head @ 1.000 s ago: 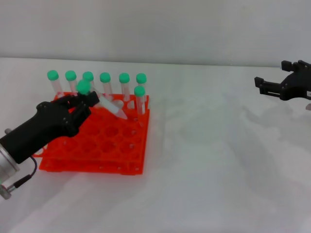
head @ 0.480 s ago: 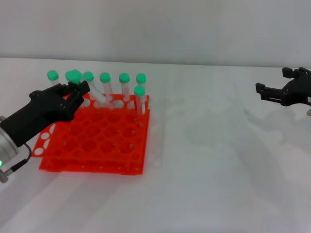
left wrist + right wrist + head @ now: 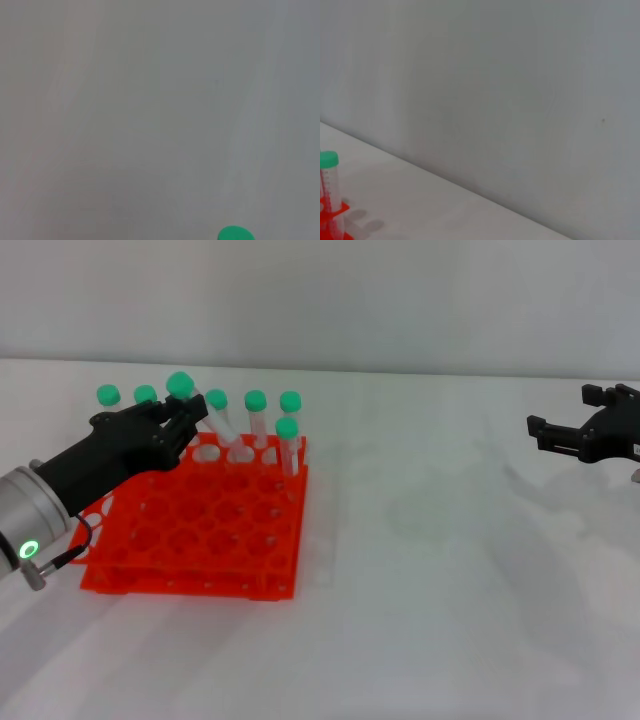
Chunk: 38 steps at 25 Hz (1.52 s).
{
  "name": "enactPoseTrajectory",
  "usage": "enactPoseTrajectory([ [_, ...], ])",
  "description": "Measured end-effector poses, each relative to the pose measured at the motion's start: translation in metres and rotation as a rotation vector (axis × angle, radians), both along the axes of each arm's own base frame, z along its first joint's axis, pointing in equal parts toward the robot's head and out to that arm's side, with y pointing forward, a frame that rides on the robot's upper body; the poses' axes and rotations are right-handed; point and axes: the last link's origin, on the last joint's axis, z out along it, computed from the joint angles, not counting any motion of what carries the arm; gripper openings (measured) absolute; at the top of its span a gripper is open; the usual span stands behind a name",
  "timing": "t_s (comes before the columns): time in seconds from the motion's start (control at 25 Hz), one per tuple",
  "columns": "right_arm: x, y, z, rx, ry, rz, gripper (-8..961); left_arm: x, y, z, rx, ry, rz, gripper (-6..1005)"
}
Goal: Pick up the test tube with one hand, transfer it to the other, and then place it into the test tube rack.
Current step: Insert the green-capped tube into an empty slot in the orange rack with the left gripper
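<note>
On the white table (image 3: 440,590), the left gripper (image 3: 178,425), clenched on the test tube (image 3: 200,415), has swung it more upright over the upper-left test tube rack (image 3: 200,540), so insertion looks near; the right gripper (image 3: 590,430) idles spread at right.

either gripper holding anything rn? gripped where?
Left gripper holds the test tube near its green-capped top, tilted over the test tube rack. Right gripper holds nothing.
</note>
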Motion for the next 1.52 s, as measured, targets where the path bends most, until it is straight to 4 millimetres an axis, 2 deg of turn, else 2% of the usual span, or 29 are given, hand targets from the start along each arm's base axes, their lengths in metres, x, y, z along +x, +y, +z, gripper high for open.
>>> enactPoseTrajectory([
  [0.4, 0.001, 0.0, 0.0, 0.003, -0.001, -0.004, 869, -0.002, 0.011, -0.015, -0.043, 0.002, 0.042, 323],
  [1.0, 0.001, 0.002, -0.001, 0.003, -0.001, -0.007, 869, -0.009, 0.013, -0.024, -0.062, 0.014, 0.082, 343],
  [1.52, 0.004, 0.001, -0.003, -0.002, -0.003, -0.016, 869, 0.005, 0.033, -0.045, -0.132, 0.083, 0.058, 360],
])
